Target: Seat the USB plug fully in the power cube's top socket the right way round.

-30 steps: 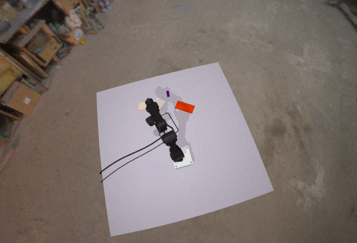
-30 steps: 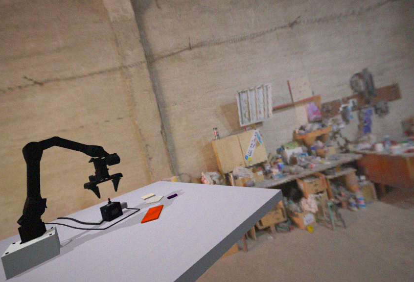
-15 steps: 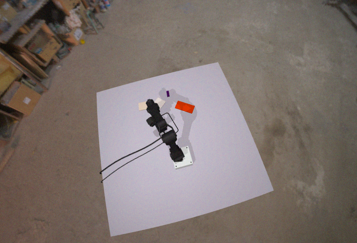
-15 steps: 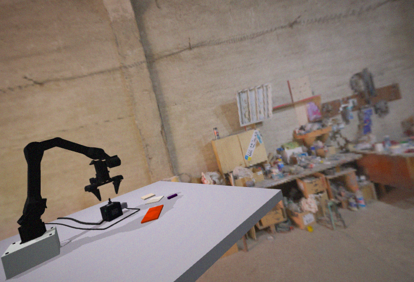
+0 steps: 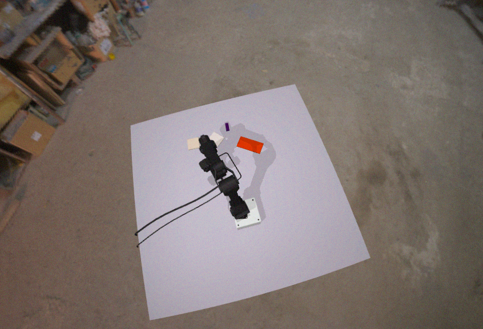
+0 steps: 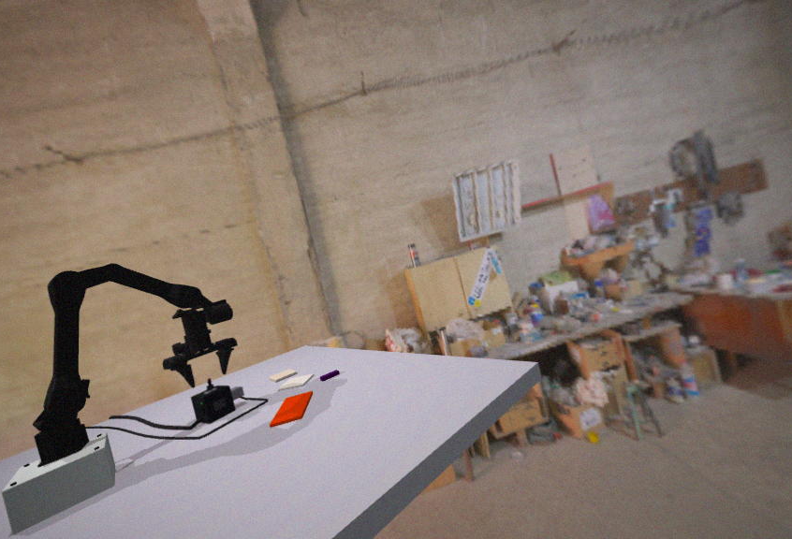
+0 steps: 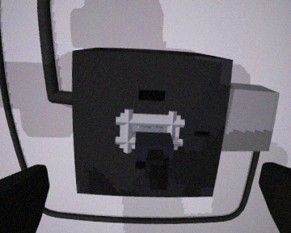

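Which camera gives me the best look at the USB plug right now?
The wrist view: it looks straight down on the USB plug in the power cube, between the open claw. The exterior view shows only a small stub. In the top view the arm hides it.

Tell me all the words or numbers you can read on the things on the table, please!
None can be read.
Black power cube: no writing on its top, only dark slots and the dark plug in its pale frame.
Orange card, two pale cards and the purple stick: plain, no writing.
Cardboard boxes in the background: there are stickers on them, too blurred to read.
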Motion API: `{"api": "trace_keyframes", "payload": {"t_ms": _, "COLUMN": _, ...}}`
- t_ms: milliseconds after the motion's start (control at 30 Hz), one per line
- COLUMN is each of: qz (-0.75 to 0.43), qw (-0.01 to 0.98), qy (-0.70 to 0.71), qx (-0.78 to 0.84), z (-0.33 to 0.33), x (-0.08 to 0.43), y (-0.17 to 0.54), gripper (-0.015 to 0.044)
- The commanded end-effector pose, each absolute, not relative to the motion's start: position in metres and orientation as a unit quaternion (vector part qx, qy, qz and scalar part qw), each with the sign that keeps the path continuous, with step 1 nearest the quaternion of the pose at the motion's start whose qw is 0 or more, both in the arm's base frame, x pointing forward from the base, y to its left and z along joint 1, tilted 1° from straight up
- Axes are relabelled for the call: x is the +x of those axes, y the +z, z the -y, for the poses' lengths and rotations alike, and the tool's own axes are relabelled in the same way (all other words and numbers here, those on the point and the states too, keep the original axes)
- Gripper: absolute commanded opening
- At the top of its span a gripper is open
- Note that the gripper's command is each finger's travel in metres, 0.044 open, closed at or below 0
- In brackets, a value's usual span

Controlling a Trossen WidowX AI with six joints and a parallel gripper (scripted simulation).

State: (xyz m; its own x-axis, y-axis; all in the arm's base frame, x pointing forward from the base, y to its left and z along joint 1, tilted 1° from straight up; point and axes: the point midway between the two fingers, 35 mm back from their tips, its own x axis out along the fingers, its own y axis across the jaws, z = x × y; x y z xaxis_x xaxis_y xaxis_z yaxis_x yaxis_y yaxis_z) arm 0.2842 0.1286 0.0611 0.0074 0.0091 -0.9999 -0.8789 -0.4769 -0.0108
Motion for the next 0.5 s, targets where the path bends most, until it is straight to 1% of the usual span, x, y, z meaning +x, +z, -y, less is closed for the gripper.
{"api": "trace_keyframes", "payload": {"t_ms": 0, "qz": -0.357, "qw": 0.366, "qy": 0.607, "qx": -0.608, "z": -0.1287, "x": 0.2842, "y": 0.0612, "gripper": 0.0387}}
{"api": "trace_keyframes", "payload": {"t_ms": 467, "qz": -0.357, "qw": 0.366, "qy": 0.607, "qx": -0.608, "z": -0.1287, "x": 0.2842, "y": 0.0612, "gripper": 0.002}}
